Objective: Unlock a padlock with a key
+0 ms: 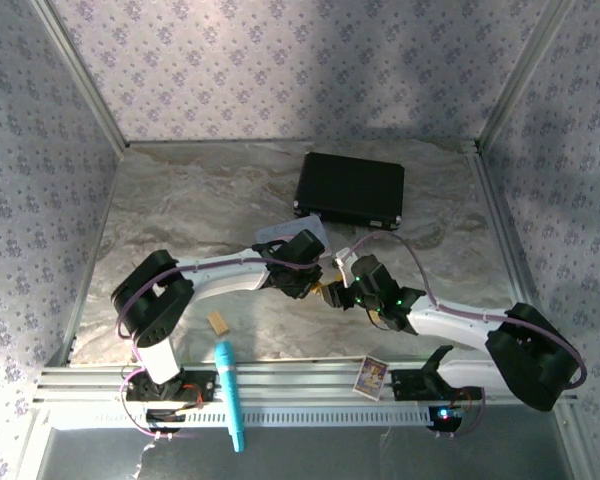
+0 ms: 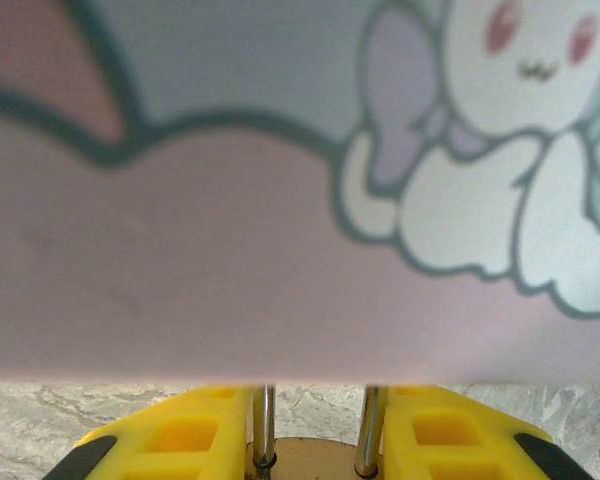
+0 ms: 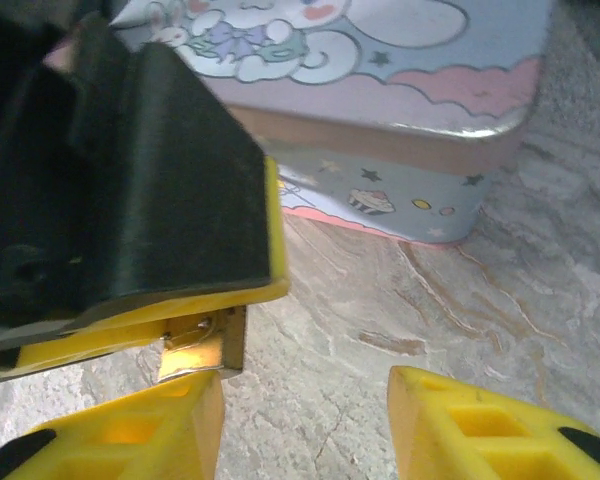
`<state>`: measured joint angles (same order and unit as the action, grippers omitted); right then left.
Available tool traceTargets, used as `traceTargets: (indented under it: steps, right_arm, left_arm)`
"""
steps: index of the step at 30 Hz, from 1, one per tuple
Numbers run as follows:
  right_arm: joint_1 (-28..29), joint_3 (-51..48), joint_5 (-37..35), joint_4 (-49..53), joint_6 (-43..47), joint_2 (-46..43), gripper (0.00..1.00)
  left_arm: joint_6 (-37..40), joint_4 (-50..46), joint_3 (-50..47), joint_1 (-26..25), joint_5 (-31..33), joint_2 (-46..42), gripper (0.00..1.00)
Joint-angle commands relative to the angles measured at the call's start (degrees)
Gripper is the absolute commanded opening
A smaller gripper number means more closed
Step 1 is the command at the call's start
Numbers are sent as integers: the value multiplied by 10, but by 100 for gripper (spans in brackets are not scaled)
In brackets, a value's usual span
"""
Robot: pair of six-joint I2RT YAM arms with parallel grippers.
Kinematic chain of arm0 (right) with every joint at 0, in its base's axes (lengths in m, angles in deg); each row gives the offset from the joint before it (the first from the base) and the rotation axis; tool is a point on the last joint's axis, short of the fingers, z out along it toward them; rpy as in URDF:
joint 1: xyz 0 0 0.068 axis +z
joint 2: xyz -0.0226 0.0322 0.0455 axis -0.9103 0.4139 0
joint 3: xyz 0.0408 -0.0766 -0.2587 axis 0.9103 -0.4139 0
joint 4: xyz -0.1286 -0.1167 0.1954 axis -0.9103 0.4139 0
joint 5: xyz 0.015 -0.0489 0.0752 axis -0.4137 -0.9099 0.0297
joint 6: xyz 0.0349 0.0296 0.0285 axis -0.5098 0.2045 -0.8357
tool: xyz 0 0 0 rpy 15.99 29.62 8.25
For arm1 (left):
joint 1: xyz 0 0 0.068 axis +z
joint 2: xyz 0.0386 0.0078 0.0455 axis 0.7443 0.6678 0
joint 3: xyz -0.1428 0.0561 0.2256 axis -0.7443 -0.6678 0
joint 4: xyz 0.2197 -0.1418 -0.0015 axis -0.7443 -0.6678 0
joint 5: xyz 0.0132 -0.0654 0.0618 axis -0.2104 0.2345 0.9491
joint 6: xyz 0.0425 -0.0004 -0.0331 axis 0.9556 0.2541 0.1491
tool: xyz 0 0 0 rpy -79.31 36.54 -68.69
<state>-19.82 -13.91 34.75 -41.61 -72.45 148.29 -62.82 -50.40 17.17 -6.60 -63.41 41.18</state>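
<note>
The small brass padlock (image 2: 310, 462) sits between the yellow fingers of my left gripper (image 2: 315, 440), which is shut on it. Its two silver shackle legs (image 2: 263, 430) rise toward the pastel tin. In the right wrist view the padlock body (image 3: 202, 345) pokes out under the left gripper's yellow finger (image 3: 180, 305). My right gripper (image 3: 305, 430) stands open just beside it, its left fingertip almost touching the brass body and nothing between its fingers. From above, the two grippers meet mid-table, left gripper (image 1: 315, 280) facing right gripper (image 1: 342, 292). The key is out of view.
A pastel cartoon tin (image 3: 380, 60) stands right behind the grippers, also (image 1: 285, 233). A black case (image 1: 350, 188) lies at the back. Near the front edge lie a tan block (image 1: 217, 322), a teal pen (image 1: 230, 395) and a small card (image 1: 371, 377).
</note>
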Motion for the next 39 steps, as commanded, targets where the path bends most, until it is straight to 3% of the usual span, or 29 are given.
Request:
traceTargets:
  steps: [1, 4, 11, 19, 28, 35, 39]
  right_arm:
    - [34, -16, -56, -35, 73, -13, 46]
    - [59, -41, -102, -75, 109, -20, 43]
    - [132, -30, -230, -56, 182, -19, 44]
    - [158, -5, -261, -53, 218, 44, 42]
    - [184, 49, -336, -101, 230, 135, 27]
    - [181, 51, -309, -80, 216, 146, 7]
    - [143, 24, -219, -91, 165, 120, 2]
  left_arm:
    - [-17, -18, -14, 3, -44, 2, 18]
    - [-17, -18, -15, 4, -44, 2, 18]
    - [-18, -7, -18, 4, -57, 3, 18]
    - [-17, -1, -25, 3, -63, -7, 18]
    - [-17, 0, -32, -3, -74, -15, 18]
    - [-23, 14, -43, -5, -79, -15, 18]
    - [-25, 20, -50, -5, -76, -25, 18]
